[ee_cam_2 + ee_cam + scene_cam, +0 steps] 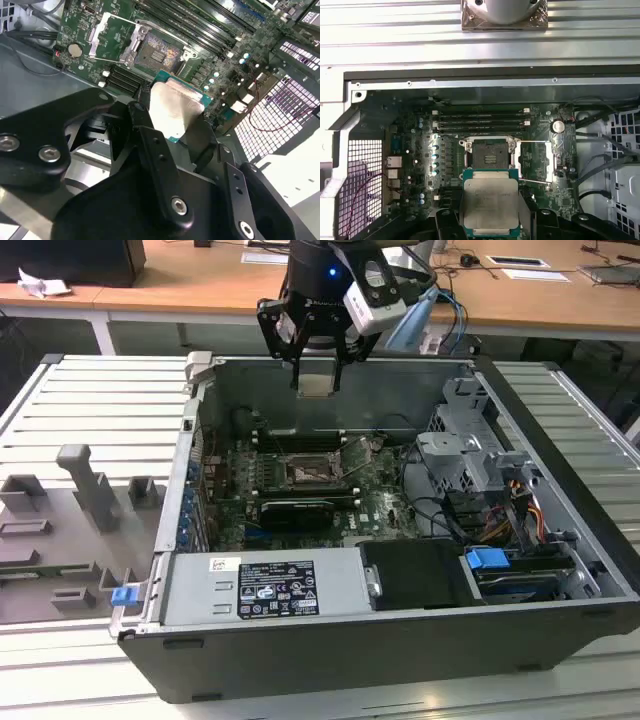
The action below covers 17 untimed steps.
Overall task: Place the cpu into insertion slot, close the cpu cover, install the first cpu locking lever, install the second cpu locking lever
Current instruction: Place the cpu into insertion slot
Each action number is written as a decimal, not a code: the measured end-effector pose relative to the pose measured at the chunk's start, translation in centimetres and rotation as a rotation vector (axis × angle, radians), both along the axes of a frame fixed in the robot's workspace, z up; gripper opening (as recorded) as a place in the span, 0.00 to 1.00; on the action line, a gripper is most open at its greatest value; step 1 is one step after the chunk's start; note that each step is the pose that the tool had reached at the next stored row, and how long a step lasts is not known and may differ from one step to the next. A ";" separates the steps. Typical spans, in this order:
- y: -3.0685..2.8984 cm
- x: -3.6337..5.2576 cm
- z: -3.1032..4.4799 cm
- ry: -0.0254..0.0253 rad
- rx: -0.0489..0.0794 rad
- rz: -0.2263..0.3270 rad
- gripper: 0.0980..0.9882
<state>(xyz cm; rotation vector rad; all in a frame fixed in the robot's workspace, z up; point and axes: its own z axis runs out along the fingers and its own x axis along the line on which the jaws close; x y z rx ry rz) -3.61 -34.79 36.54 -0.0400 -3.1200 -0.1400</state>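
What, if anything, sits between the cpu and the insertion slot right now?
Nothing visible does. The claw holds the cpu above the open case, and the insertion slot lower down shows a bare dark centre. The cpu cover is swung open to one side, off the socket.

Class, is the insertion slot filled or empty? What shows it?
Empty: the insertion slot lies bare, dark-centred; the gripper holds the cpu above.

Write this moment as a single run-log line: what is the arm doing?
gripper: shut on cpu | cpu: held aloft, not seated | insertion slot: empty | cpu cover: open
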 end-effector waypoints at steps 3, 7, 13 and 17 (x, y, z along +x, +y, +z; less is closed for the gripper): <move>0.00 0.00 0.00 0.0000 0.000 -0.027 0.48; -0.01 0.00 -0.12 0.0003 0.000 -0.034 0.48; -0.01 0.00 -0.25 0.0004 -0.001 -0.036 0.48; -0.01 0.00 -0.28 0.0004 -0.001 -0.055 0.48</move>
